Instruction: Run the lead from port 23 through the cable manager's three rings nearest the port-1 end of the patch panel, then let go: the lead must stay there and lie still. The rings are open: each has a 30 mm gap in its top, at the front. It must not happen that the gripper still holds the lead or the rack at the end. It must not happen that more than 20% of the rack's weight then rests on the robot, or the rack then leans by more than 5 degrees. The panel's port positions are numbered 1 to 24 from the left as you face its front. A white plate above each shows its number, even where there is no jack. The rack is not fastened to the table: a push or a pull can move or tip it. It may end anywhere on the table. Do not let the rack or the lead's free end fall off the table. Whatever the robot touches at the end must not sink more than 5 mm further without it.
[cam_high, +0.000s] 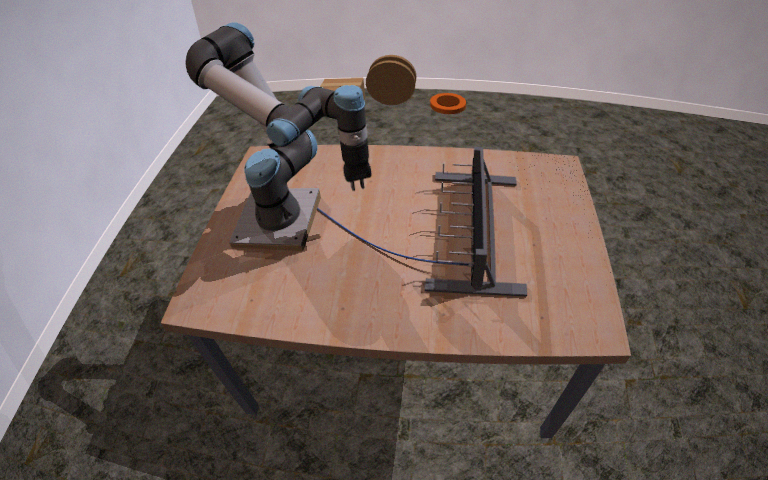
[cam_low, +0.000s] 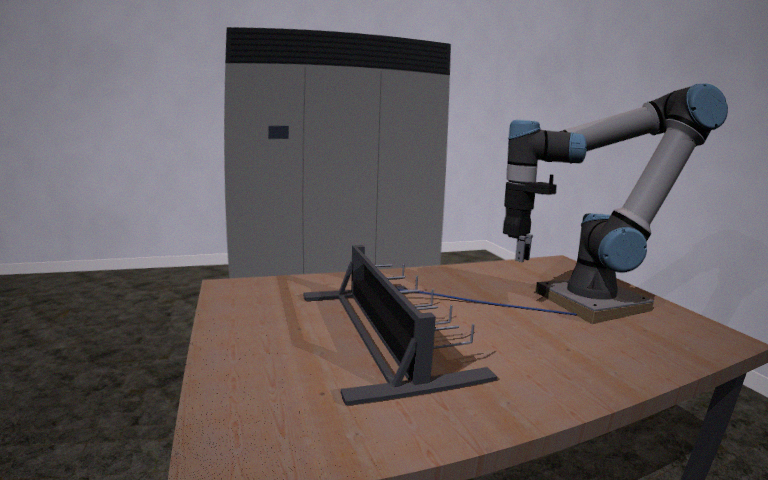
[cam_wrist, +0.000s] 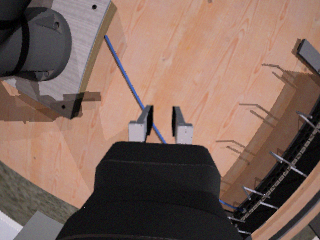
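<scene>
My lead (cam_high: 362, 240) (cam_low: 492, 302) (cam_wrist: 125, 77) is blue. My gripper (cam_high: 357, 172) (cam_low: 523, 249) (cam_wrist: 162, 114) has a black body and silver-grey fingers with black pads. The rack (cam_high: 475, 289) (cam_low: 421, 348) (cam_wrist: 310, 56) is dark grey, its rings (cam_high: 453, 211) (cam_low: 453, 342) (cam_wrist: 287, 163) silver-grey. The table (cam_high: 351, 300) (cam_low: 509, 396) (cam_wrist: 190, 50) is orange-brown with streaked wood grain; the carpet (cam_high: 679, 254) (cam_low: 84, 339) (cam_wrist: 30, 182) is mottled green-grey.

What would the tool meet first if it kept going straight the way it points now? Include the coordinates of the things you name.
Probably the blue lead (cam_high: 406, 258) (cam_low: 492, 302) (cam_wrist: 125, 77) or the wooden tabletop (cam_high: 254, 300) (cam_low: 509, 407) (cam_wrist: 185, 60) close beside it; the tool (cam_high: 357, 186) (cam_low: 523, 259) (cam_wrist: 162, 114) points down above them, but depth leaves unclear which.
</scene>
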